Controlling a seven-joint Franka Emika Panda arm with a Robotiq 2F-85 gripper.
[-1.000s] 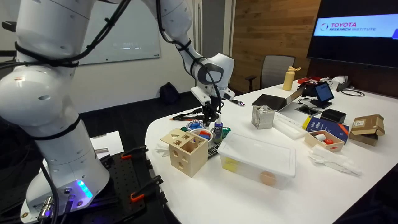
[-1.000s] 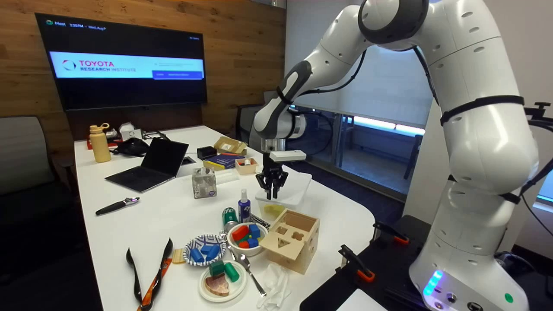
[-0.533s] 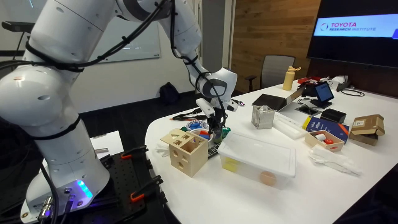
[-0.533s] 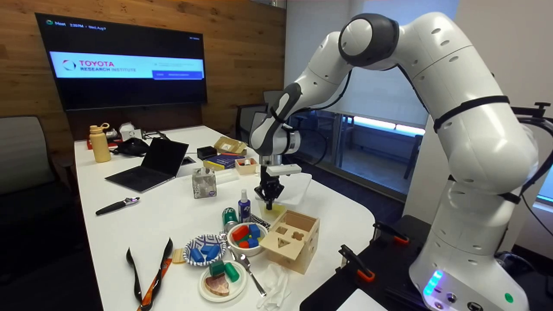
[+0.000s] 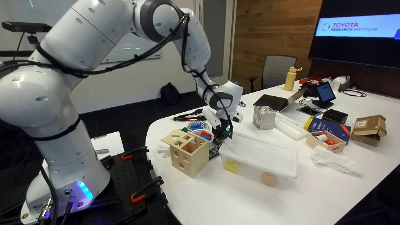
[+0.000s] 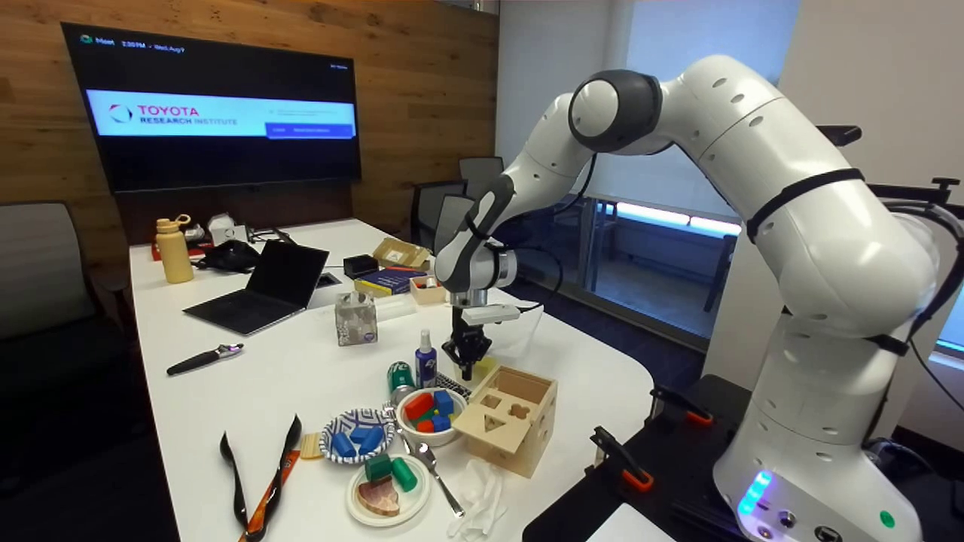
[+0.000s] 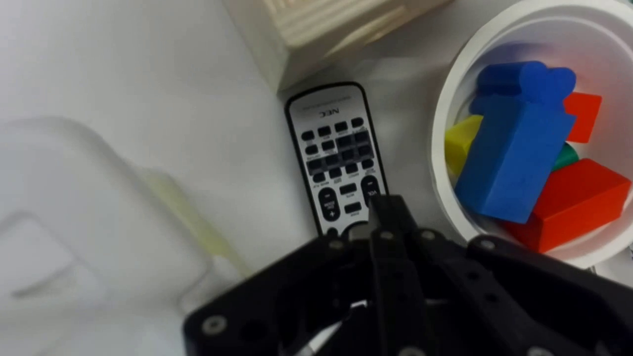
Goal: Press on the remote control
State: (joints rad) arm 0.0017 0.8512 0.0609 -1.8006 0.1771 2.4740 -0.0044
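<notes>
The remote control (image 7: 340, 148) is white with a black edge and black buttons. It lies face up on the table. Its lower end is hidden behind my gripper (image 7: 388, 203) in the wrist view. Parts of the remote also show in both exterior views (image 5: 213, 152) (image 6: 452, 385). My gripper (image 6: 467, 375) points down with its fingers together and nothing between them. It also shows in an exterior view (image 5: 218, 140). In the wrist view the tips overlap the remote beside the VOL button. I cannot tell whether they touch it.
A wooden shape box (image 6: 527, 433) stands by the remote's far end in the wrist view. A white bowl (image 7: 437, 148) of blocks is on one side, a lidded clear bin (image 5: 259, 153) on the other. A spray bottle (image 6: 426, 363) and green can (image 6: 399, 376) stand close by.
My gripper has come down toward the remote control. Its fingertips, slightly apart one second ago, are now together. The objects on the table have not moved.
</notes>
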